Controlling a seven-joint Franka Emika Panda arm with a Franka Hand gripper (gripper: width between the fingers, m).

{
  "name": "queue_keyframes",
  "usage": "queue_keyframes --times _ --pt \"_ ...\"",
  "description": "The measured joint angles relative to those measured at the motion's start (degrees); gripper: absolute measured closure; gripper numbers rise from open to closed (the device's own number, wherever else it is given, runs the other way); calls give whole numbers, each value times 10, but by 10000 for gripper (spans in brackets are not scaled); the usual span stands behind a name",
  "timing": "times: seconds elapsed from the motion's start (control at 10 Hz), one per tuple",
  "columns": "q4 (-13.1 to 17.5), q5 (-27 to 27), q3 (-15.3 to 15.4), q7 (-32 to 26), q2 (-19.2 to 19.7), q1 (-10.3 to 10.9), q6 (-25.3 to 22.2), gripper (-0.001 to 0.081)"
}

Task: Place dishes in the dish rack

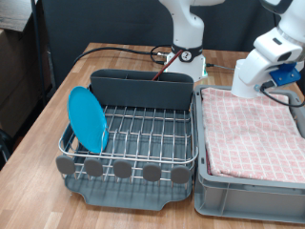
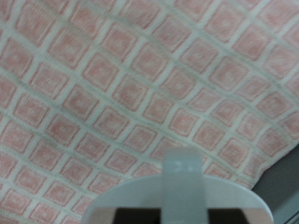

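The turquoise-blue plate [image 1: 88, 119] stands on edge in the dish rack [image 1: 143, 129], at the exterior view's left end of the wire grid. The gripper [image 1: 250, 88] hangs on the white hand over the middle of the far edge of the pink checked cloth [image 1: 253, 129]. In the wrist view the cloth [image 2: 112, 84] fills the picture, with a pale rounded rim [image 2: 177, 198] close under the camera. I cannot tell whether that rim is the white mug. The wooden spoon seems to be the brown handle sticking up from the rack's grey caddy.
The grey bin [image 1: 243, 196] lined with the cloth stands against the rack at the exterior view's right. The rack's tall grey caddy [image 1: 143, 88] is at its back and round grey tabs [image 1: 124, 169] line its front. Cables lie behind the rack.
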Motion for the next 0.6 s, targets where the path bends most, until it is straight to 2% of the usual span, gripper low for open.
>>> queue_keyframes --times 0.1,0.3,0.6 --pt "-9 -4 -4 19 -12 -2 14 734" --pt "-8 -3 -5 25 -9 -2 14 734" --pt "0 13 -29 72 -9 -6 28 734"
